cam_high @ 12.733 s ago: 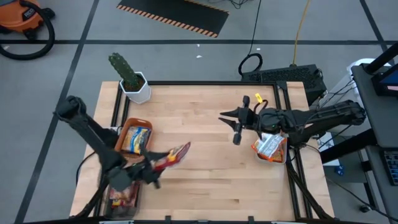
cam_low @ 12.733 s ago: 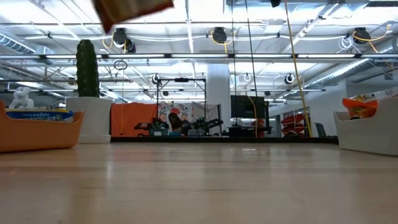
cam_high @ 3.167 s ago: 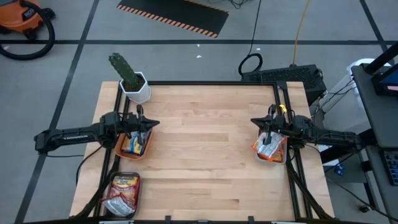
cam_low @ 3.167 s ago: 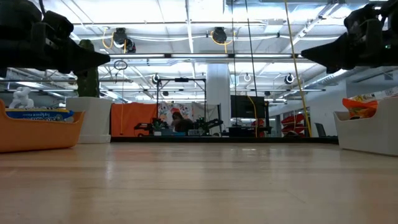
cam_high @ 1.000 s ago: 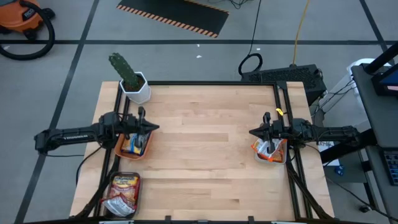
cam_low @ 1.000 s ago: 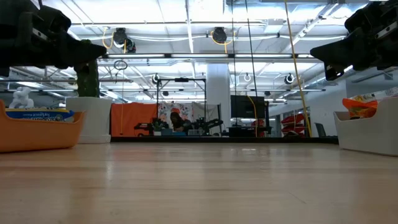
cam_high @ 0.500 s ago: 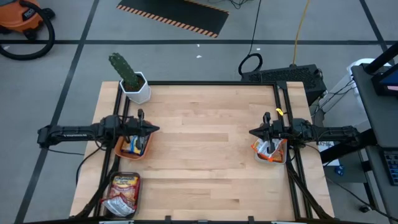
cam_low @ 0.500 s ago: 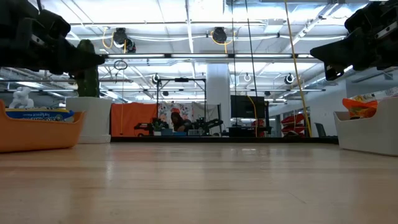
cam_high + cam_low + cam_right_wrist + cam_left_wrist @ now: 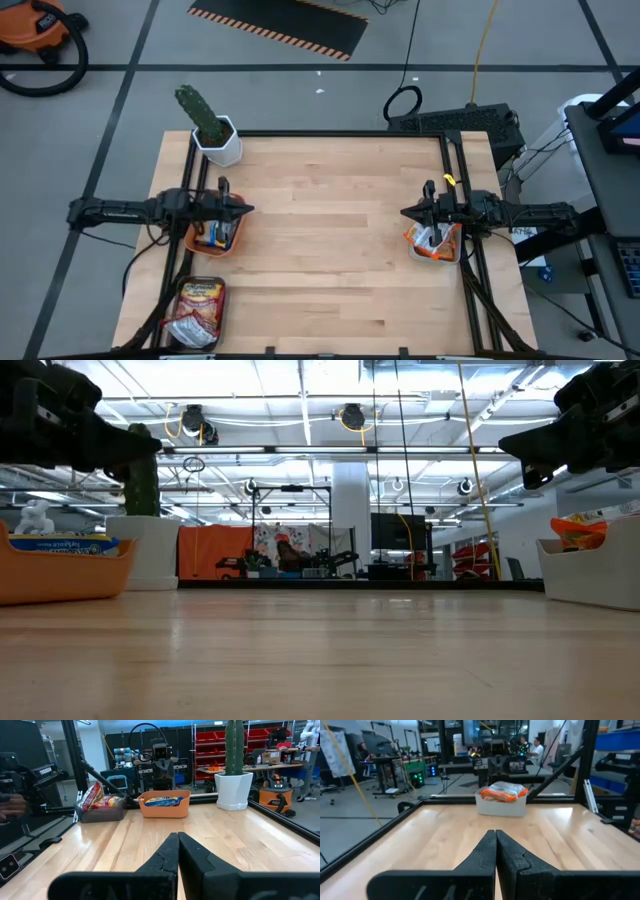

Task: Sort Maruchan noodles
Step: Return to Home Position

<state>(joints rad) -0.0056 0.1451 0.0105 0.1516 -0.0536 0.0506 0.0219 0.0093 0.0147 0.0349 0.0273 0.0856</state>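
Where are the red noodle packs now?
High view, bottom left: red noodle packs in the dark bin at the table's left edge, beside the orange bin.

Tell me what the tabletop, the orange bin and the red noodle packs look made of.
Tabletop: pale wood, jointed strips showing, satin finish. Orange bin: probably moulded plastic, smooth uniform walls. Red noodle packs: likely thin plastic film, crinkled, glossy.

There are three bins, one orange bin point(image 9: 164, 807), one white bin point(image 9: 501, 809) and one black bin point(image 9: 102, 813), one potted cactus point(image 9: 208, 126), two grippers, the left gripper point(image 9: 244, 208) and the right gripper point(image 9: 405, 212), and noodle packets point(image 9: 163, 799) heaped too closely to count.
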